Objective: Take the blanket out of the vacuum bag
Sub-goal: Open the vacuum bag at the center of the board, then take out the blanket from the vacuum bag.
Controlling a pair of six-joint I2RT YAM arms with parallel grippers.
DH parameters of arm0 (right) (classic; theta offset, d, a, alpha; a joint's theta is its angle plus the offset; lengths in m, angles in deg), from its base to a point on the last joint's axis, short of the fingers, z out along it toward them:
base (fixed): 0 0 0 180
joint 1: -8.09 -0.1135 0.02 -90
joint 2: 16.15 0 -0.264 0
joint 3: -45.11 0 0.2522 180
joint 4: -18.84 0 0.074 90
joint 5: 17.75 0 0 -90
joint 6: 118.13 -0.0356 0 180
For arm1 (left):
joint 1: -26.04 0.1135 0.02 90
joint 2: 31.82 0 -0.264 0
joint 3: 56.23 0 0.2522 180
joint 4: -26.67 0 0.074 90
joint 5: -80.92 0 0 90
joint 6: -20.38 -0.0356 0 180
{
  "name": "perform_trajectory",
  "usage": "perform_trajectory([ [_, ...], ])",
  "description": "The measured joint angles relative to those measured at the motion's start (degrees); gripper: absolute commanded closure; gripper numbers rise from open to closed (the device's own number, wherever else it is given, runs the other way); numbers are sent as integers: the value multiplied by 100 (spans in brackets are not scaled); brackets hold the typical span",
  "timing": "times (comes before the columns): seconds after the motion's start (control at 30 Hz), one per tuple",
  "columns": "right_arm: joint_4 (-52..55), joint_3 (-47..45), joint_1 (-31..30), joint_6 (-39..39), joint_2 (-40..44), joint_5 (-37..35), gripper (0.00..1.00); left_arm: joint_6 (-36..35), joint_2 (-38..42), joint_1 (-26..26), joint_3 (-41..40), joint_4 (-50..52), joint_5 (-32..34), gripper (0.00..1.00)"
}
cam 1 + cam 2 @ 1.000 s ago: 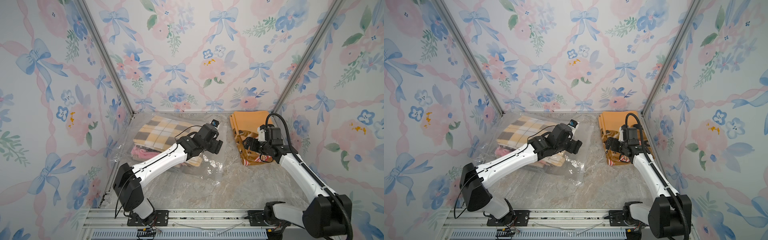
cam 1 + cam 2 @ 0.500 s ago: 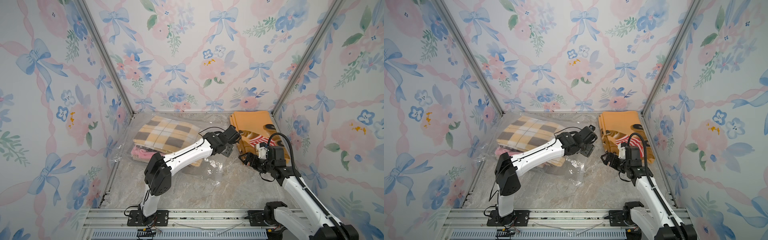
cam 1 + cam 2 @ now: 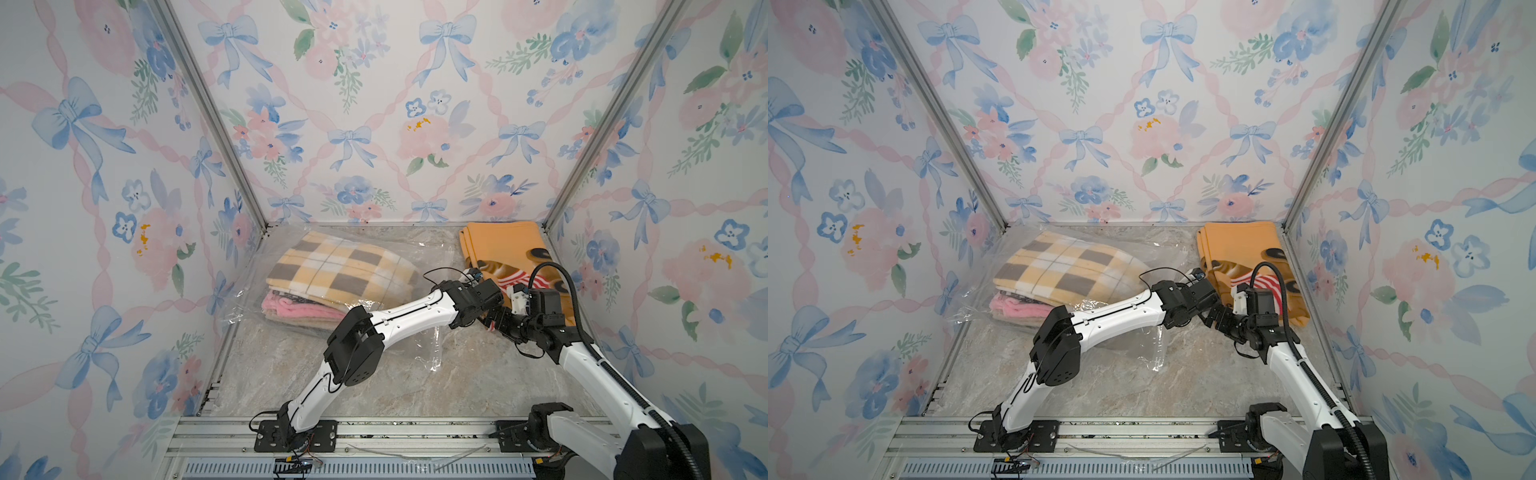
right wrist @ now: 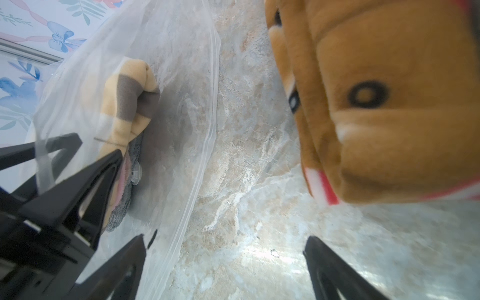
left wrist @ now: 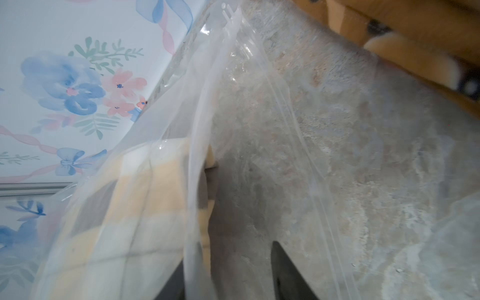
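Note:
The vacuum bag [image 3: 415, 253] [image 3: 1154, 257] lies clear and crinkly at the back left. Inside it a yellow-and-grey checked blanket [image 3: 340, 270] [image 5: 124, 202] tops a pink one [image 3: 299, 309]. My left gripper [image 5: 228, 257] is at the bag's mouth, jaws apart, with the upper plastic lip [image 5: 200, 181] hanging between them against one finger. In the right wrist view its fingers [image 4: 98, 176] straddle that film. My right gripper [image 4: 225, 237] hovers wide open just beside it over bare marble, next to the zip-seal edge [image 4: 207, 145]. Both grippers meet in a top view [image 3: 494, 318].
A folded orange blanket [image 3: 503, 245] [image 4: 389, 104] with a cartoon print lies outside the bag at the back right, close to my right gripper. The bag's valve [image 4: 136, 174] shows under the blankets. Floral walls close in three sides.
My left arm has come down and turned at the bag's mouth. My right arm has pulled back off the orange blanket and come down beside the left gripper.

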Motion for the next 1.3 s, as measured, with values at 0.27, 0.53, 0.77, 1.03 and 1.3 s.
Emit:
perform_trajectory([
  [0.27,-1067,-105,-490,-675,-197,72,3,162,216,0,258,37,175,100],
  [0.53,-2632,-155,-1029,-1794,-1040,118,3,393,691,15,256,24,-85,100],
  [0.77,-3858,122,-1620,-2682,-2070,170,2,463,1379,81,-442,-479,-577,100],
  [1.03,-4533,595,-2118,-3108,-2935,96,1,525,2048,133,-1615,-1335,-1071,100],
  [1.3,-5064,739,-2594,-3388,-3624,-24,0,634,2444,188,-2284,-1996,-1427,100],
])
